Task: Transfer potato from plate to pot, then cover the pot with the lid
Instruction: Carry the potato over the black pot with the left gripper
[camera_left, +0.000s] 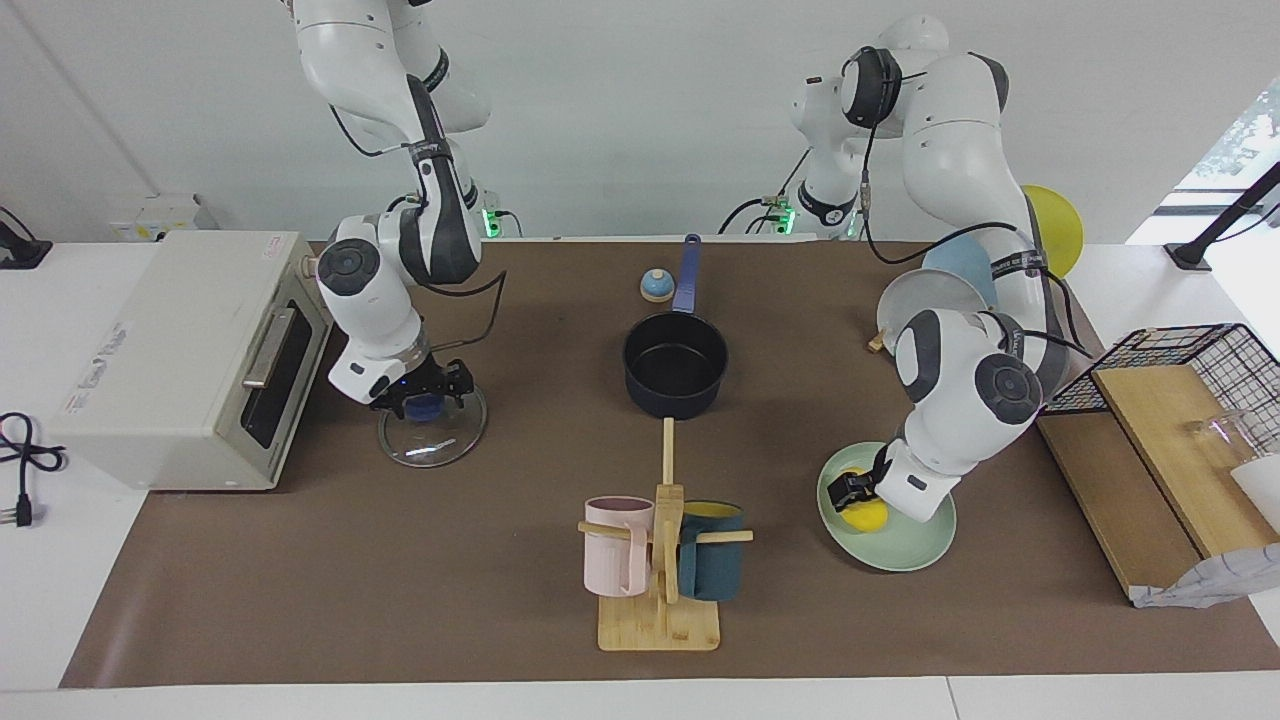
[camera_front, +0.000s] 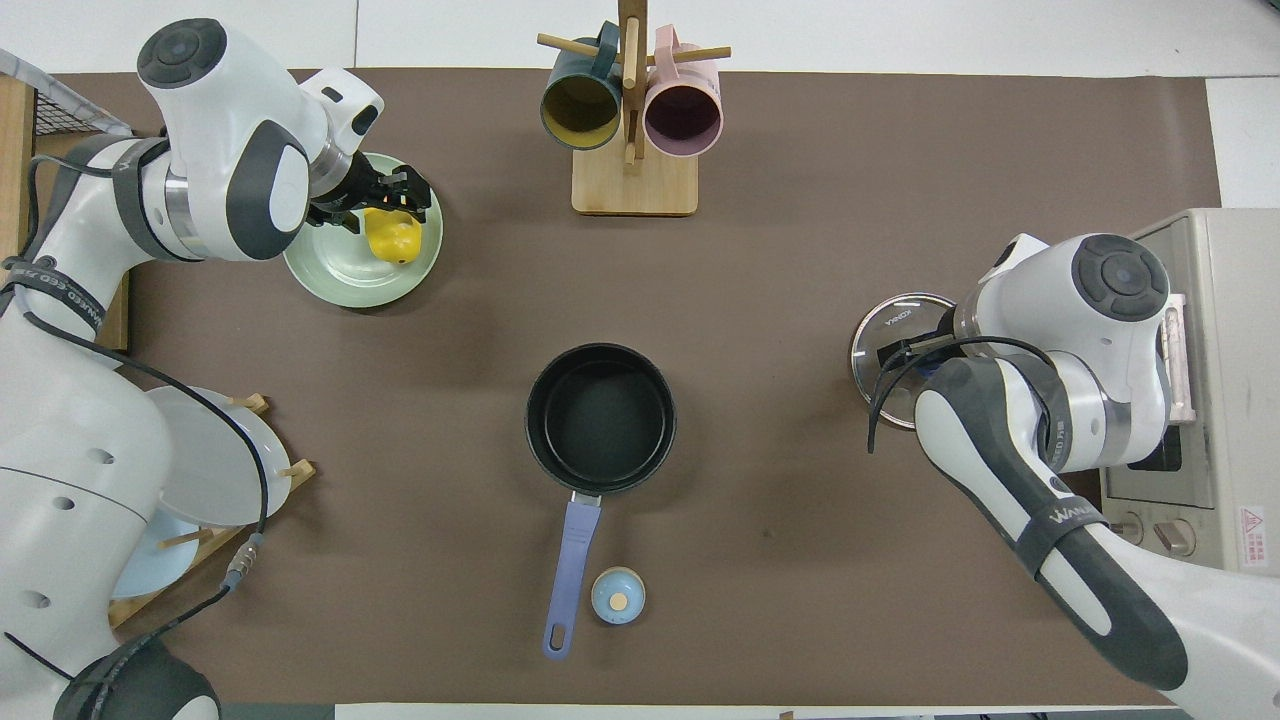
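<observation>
On lid (camera_front: 893, 345) rim: "KONKA" was printed; lid lay by the oven (camera_left: 180, 355)
Left gripper (camera_front: 392, 192): bent low over potato (camera_front: 393, 237) on plate (camera_front: 350, 285); grip unclear
Right gripper (camera_left: 428, 392): down around lid knob; grip unclear
Pot (camera_front: 600, 417): mid-table, empty

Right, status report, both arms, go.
Left gripper down at the potato on the plate. Right gripper at the lid knob. Pot empty, uncovered. Path from plate to pot open.
</observation>
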